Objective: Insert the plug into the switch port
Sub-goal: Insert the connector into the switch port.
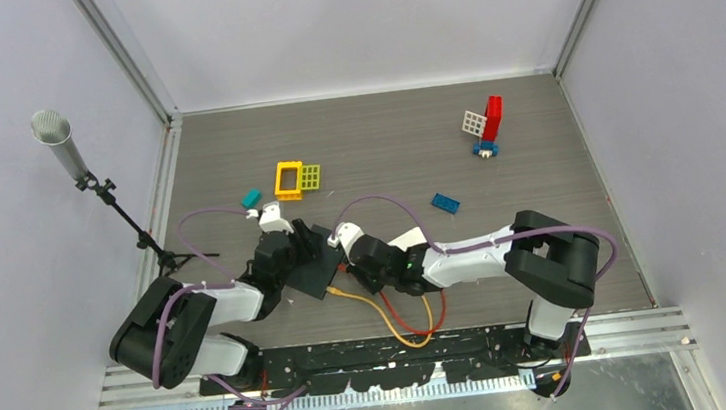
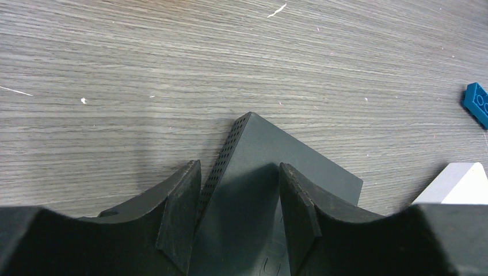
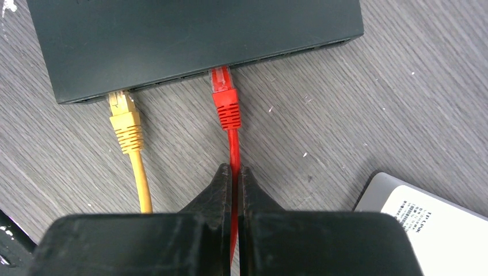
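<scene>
A: Looking down from above first, how far along is this getting?
B: The switch [image 1: 317,270] is lying on the tabletop [image 1: 534,148] between the two grippers. A red cable [image 1: 409,323] and a yellow cable [image 1: 382,322] are trailing back from it toward the near edge. The ports themselves are showing too small to read there.
A: And what is the left wrist view giving?
B: The left fingers [image 2: 183,210] are standing half spread, straddling one corner of the switch, bracing it, I'm judging. Whether they are actually pressing on it I'm not managing to tell. The port face is sitting out of frame.
A: Then the right wrist view?
B: The right fingers [image 3: 221,184] are pressing together, pinching the red cable a little behind the red plug [image 3: 225,103]. Its nose is sitting inside a port, beside the yellow plug [image 3: 125,123], which is occupying another. So the insertion is looking nearly done. I'm judging that a last push and a release are remaining.
A: Is it latching fully?
B: I'm not able to say, since the port's shadow is covering the tip. A white box [image 3: 426,221] is also getting cut off at the frame's corner
</scene>
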`<state>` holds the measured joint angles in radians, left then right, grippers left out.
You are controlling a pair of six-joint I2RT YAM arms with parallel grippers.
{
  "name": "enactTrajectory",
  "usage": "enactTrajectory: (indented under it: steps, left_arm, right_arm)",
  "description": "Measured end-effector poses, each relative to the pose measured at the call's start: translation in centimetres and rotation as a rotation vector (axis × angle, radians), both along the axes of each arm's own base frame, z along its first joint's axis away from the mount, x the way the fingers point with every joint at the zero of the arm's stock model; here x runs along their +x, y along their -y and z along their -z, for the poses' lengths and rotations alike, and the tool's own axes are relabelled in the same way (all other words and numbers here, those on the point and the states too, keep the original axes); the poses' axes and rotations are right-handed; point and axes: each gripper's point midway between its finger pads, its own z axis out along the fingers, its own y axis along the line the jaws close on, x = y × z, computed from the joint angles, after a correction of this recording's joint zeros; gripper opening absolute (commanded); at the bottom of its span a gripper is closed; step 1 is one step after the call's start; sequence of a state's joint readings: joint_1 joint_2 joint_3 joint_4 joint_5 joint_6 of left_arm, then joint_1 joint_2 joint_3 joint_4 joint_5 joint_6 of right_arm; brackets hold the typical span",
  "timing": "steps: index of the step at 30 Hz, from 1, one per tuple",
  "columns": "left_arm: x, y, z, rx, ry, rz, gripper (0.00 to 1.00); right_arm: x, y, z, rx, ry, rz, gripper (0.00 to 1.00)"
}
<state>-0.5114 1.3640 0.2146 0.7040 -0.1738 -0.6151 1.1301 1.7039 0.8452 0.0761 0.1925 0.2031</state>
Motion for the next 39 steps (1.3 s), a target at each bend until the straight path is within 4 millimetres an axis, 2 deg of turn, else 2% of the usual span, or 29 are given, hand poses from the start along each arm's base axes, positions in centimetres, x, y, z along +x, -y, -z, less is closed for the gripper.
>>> enactTrajectory:
  steps: [8,12,15,17,19,22,26,29,33,36,39]
  left_arm:
    - [0.0,0.0,0.0,0.0,0.0,0.0,0.52]
    - [0.0,0.0,0.0,0.0,0.0,0.0,0.52]
    - [0.0,0.0,0.0,0.0,0.0,0.0,0.53]
    - [-0.4,0.8,0.0,-0.023,-0.011,0.032,0.53]
    - [-0.8,1.5,0.0,-0.02,-0.009,0.062,0.53]
    - [-1.7,2.9,0.1,-0.053,-0.032,0.124,0.53]
    - [-2.2,3.5,0.2,-0.065,-0.045,0.152,0.53]
    - [-2.5,3.8,0.2,-0.069,-0.052,0.166,0.55]
    - [-2.7,3.8,0.1,-0.068,-0.058,0.173,0.57]
    - [-3.0,4.0,0.1,-0.071,-0.065,0.183,0.58]
    - [-3.5,4.3,0.1,-0.076,-0.076,0.202,0.58]
  right_arm:
    - [0.0,0.0,-0.2,-0.004,0.009,-0.016,0.03]
    - [0.0,0.0,-0.1,0.004,-0.005,-0.016,0.11]
    - [-0.2,0.0,0.2,0.031,-0.011,-0.013,0.21]
    - [0.2,-1.0,-0.4,0.099,0.009,-0.009,0.26]
    - [0.1,-0.9,-0.2,0.117,0.008,-0.009,0.36]
    - [0.3,-1.6,-0.7,0.183,0.022,-0.007,0.36]
    - [-0.2,-1.2,-0.1,0.198,0.012,-0.016,0.33]
    - [-0.4,-1.1,0.1,0.211,0.012,-0.019,0.41]
    - [-0.6,-1.1,-0.1,0.217,0.008,-0.029,0.47]
    - [-1.0,-0.9,-0.7,0.216,-0.002,-0.039,0.47]
    - [-1.1,-0.9,-3.2,0.26,0.016,-0.051,0.48]
